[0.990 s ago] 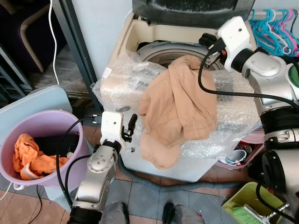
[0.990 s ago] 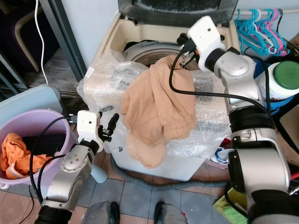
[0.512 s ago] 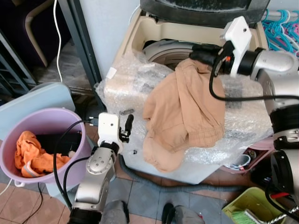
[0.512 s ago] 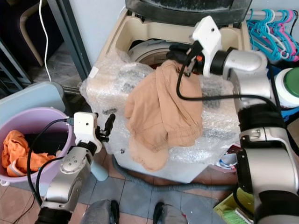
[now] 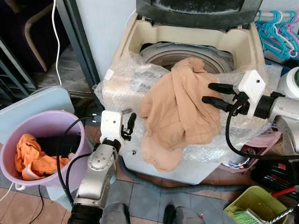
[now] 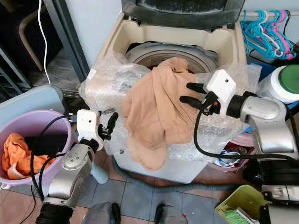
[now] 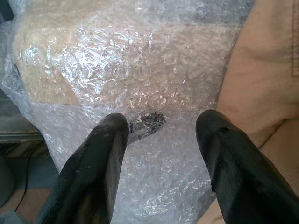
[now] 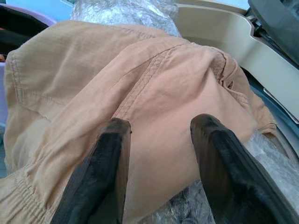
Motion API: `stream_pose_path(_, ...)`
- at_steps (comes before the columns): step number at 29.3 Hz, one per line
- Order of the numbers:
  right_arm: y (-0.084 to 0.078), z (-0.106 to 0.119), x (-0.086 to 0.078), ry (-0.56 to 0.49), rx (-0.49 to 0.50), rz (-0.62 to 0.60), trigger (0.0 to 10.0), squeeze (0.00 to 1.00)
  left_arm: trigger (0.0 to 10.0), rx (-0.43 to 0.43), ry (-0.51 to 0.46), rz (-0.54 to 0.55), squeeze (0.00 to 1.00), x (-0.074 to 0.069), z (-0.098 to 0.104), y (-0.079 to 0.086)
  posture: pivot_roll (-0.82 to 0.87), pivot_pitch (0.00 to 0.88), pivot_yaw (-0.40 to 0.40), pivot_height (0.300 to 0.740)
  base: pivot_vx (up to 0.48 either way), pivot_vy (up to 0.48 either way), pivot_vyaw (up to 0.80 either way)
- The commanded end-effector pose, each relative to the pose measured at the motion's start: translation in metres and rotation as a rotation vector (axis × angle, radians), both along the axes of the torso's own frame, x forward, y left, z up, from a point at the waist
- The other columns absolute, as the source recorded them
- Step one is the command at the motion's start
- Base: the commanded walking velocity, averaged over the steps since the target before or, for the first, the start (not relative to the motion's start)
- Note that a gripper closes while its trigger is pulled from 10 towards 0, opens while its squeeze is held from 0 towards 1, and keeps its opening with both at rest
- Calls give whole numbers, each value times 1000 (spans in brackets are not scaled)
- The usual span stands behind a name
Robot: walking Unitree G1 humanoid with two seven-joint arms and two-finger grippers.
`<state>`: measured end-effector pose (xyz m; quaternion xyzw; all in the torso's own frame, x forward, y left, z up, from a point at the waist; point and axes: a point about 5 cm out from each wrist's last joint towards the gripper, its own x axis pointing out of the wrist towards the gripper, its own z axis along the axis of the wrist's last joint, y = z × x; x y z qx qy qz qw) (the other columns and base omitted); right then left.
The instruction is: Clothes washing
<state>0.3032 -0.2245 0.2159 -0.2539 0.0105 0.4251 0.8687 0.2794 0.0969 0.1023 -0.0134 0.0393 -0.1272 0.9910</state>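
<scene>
I see a top-loading washing machine (image 5: 140, 28) with its lid up, its front and rim wrapped in bubble wrap (image 5: 126, 81). What lies inside its drum (image 5: 184, 50) I cannot tell; the upper end of a tan garment (image 5: 180, 109) reaches the drum's front edge, and the rest is draped over the bubble wrap and hangs down the machine's front.

To my left, on a light blue stand, a lilac bucket (image 5: 28, 122) holds an orange cloth (image 5: 32, 156) and something dark beside it. At my lower right sits a yellow-green basket (image 5: 243, 205) with a green brush in it, and a pink basin (image 6: 238, 142) shows partly under the machine's right side, holding a pale cup. Teal and pink hangers (image 5: 278, 30) hang at the upper right, near a white jar with a green lid (image 6: 282, 81).

My right gripper (image 5: 210, 93) points across the machine top toward the garment's right edge, fingers spread apart and holding nothing. In the right wrist view the fingers (image 8: 105, 168) straddle a fold of the tan fabric; I cannot tell whether they touch it.

My left gripper (image 5: 128, 125) is low at the machine's front left corner, fingers parted, facing bubble wrap with the garment's hanging edge just beside one finger (image 7: 238, 177).
</scene>
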Motion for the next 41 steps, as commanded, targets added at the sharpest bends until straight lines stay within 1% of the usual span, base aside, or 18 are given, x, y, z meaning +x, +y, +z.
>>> stream_pose_path(1, 2, 7, -8, -2, -6, 31, 10000, 1000, 10000, 2, 5, -11, 0, 1, -2, 0, -104, 54, 33, 740, 0, 0, 0)
stream_pose_path(3, 6, 4, -17, 38, -20, 70, 10000, 1000, 10000, 3, 5, -10, 0, 1, -2, 1, -105, 52, 33, 740, 0, 0, 0)
stream_pose_path(6, 9, -1, -24, 54, -35, 84, 10000, 1000, 10000, 3, 5, -10, 0, 1, -3, 1, -105, 51, 30, 740, 0, 0, 0)
stream_pose_path(9, 14, -9, -28, 59, -71, 96, 10000, 1000, 10000, 3, 6, -13, 0, 1, -3, 0, -104, 47, 27, 740, 0, 0, 0)
stream_pose_path(11, 18, -15, -28, 48, -77, 86, 10000, 1000, 10000, 1, 4, -13, 0, 1, -3, 0, -103, 46, 26, 740, 0, 0, 0)
stream_pose_path(12, 22, -19, -25, 23, -74, 47, 10000, 1000, 10000, 1, 3, -13, 0, 2, -3, -1, -103, 47, 26, 740, 0, 0, 0)
stream_pose_path(16, 26, -30, -19, -38, -122, -29, 10000, 1000, 10000, 0, 1, -11, 0, 1, -3, -1, -100, 47, 23, 740, 0, 0, 0)
stream_pose_path(18, 27, -36, -16, -48, -117, -82, 10000, 1000, 10000, 0, 2, -4, 0, 1, -3, 0, -99, 48, 22, 740, 0, 0, 0)
stream_pose_path(20, 28, -41, -15, -55, -123, -108, 10000, 1000, 10000, 0, 4, 1, 0, 1, -4, 1, -98, 49, 21, 740, 0, 0, 0)
stream_pose_path(21, 27, -46, -11, -57, -127, -173, 10000, 1000, 10000, -1, 4, 3, 0, 0, -4, 1, -97, 52, 18, 740, 0, 0, 0)
stream_pose_path(22, 27, -46, -11, -57, -127, -173, 10000, 1000, 10000, -1, 4, 3, 0, 0, -4, 1, -97, 52, 18, 740, 0, 0, 0)
stream_pose_path(23, 26, -54, -10, -54, -144, -212, 10000, 1000, 10000, -2, 5, 4, 0, 0, -4, 1, -96, 54, 14, 740, 0, 0, 0)
stream_pose_path(29, 35, -75, -13, -28, -177, -233, 10000, 1000, 10000, -7, 9, 6, 0, -1, -4, 0, -95, 60, 8, 740, 0, 0, 0)
stream_pose_path(30, 36, -79, -14, -25, -184, -238, 8118, 996, 10000, -8, 10, 7, 0, -2, -5, 0, -95, 60, 8, 740, 0, 0, 0)
stream_pose_path(31, 38, -83, -14, -26, -190, -250, 2980, 490, 10000, -9, 11, 8, 0, -2, -5, 0, -94, 61, 7, 740, 0, 0, 0)
stream_pose_path(32, 39, -86, -14, -18, -186, -254, 0, 0, 10000, -9, 11, 8, 0, -2, -5, 0, -93, 61, 6, 740, 0, 0, 0)
stream_pose_path(36, 42, -91, -13, -21, -182, -278, 0, 0, 10000, -8, 11, 11, 0, -2, -5, 0, -90, 61, 4, 740, 0, 0, 0)
stream_pose_path(41, 40, -90, -9, -27, -159, -312, 0, 0, 10000, -4, 10, 16, 0, -1, -5, 1, -88, 60, 1, 740, 0, 0, 0)
